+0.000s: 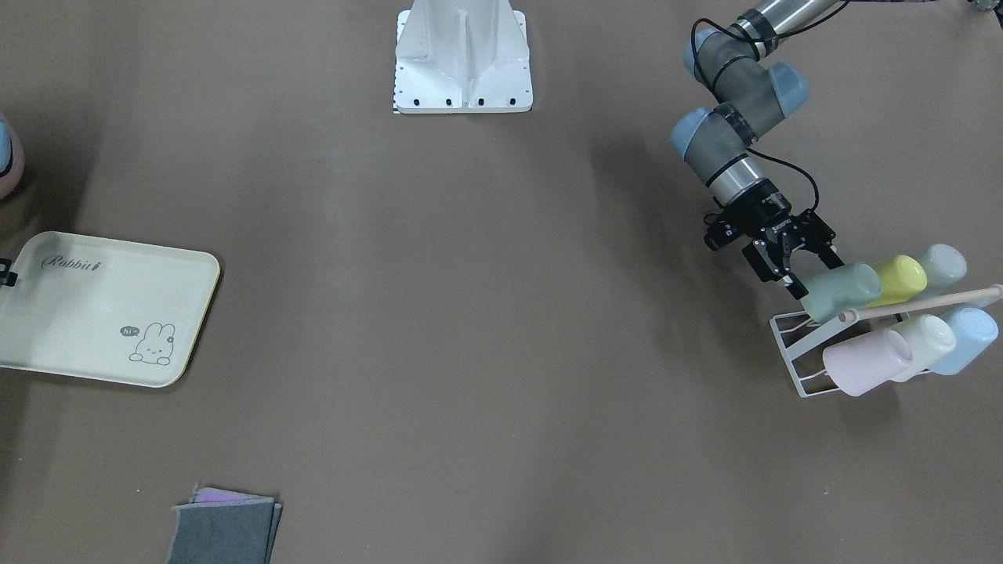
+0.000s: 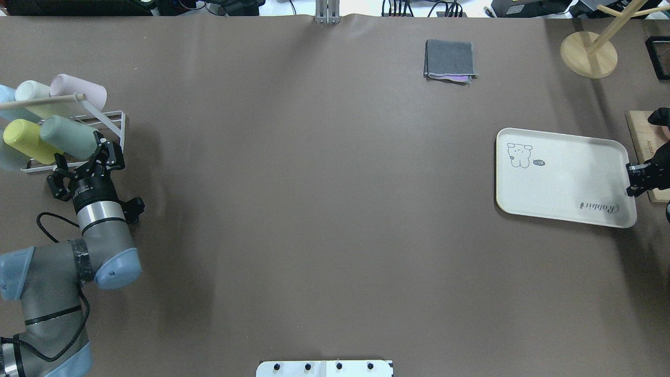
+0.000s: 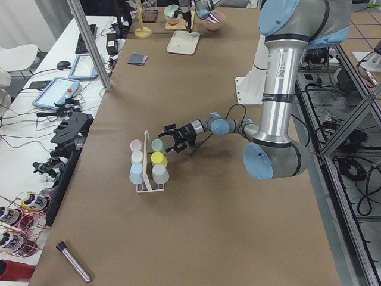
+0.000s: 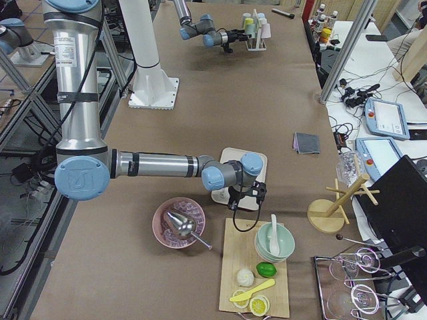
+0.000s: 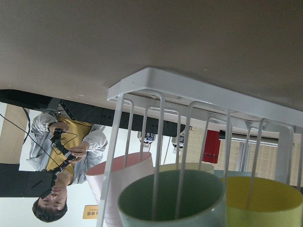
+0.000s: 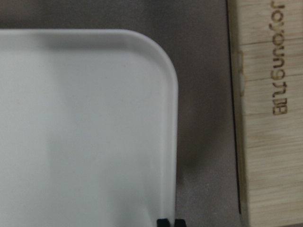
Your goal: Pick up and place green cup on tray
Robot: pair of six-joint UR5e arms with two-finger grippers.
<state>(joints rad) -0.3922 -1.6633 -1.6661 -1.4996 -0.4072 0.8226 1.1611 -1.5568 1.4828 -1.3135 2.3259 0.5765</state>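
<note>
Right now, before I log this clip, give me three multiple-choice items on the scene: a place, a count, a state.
1. Where is the green cup? A on the grey cloth; B on the white rack; C flat on the table.
2. How many cups does the rack hold? A four; B five; C six.
3. The left gripper is: A open; B shut on the cup; C out of view.
Key: B, beside the yellow cup, far from the tray; C, two rows of three; A, its fingers stand spread by the cup.
</note>
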